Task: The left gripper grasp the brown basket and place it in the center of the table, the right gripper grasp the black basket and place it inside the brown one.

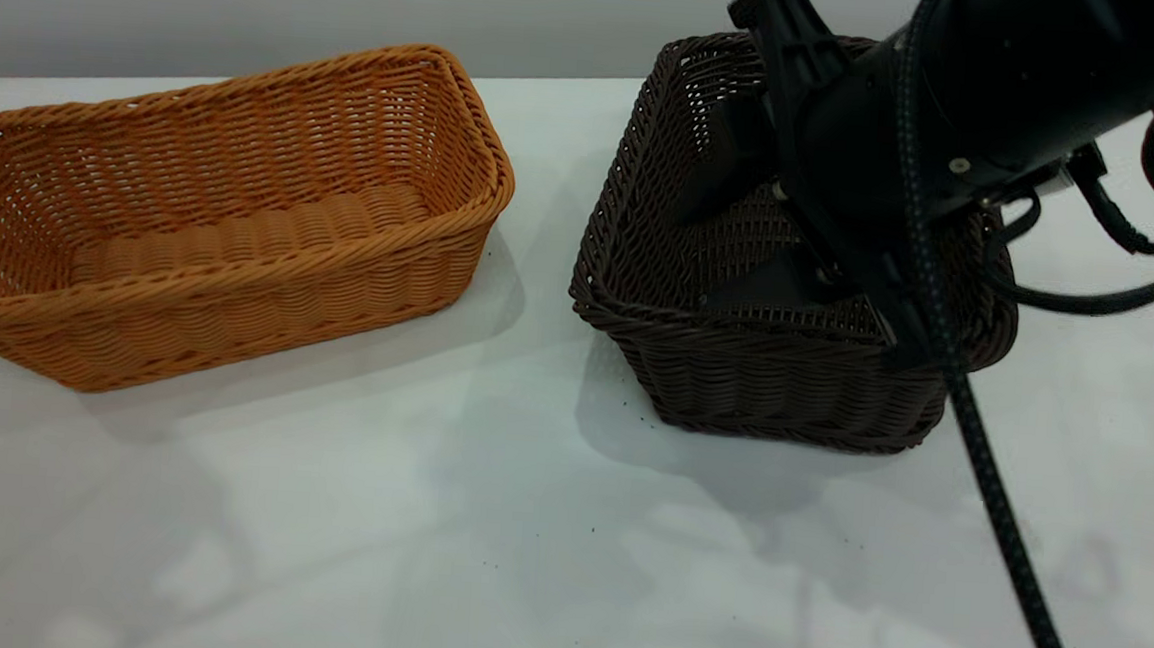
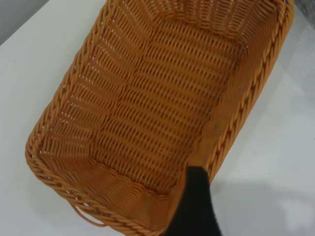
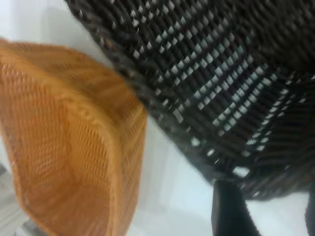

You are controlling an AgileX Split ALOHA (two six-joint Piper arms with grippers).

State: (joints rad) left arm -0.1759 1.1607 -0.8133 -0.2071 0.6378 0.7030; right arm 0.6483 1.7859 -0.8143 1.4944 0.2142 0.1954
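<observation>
The right hand (image 1: 792,247) reaches down inside the black basket (image 1: 734,374), fingers spread, grasping nothing; the brown basket (image 1: 241,243) stands beside it on the surface (image 1: 485,519); the left hand's (image 2: 194,206) state cannot be told.

Bright, even light is falling from above, throwing soft grey shadows off both baskets onto the table (image 1: 485,519), which is showing faint mottled reflections. The right wrist view is blurring the black basket (image 3: 236,83) and brown basket (image 3: 64,142); the left wrist view is staying sharp.
</observation>
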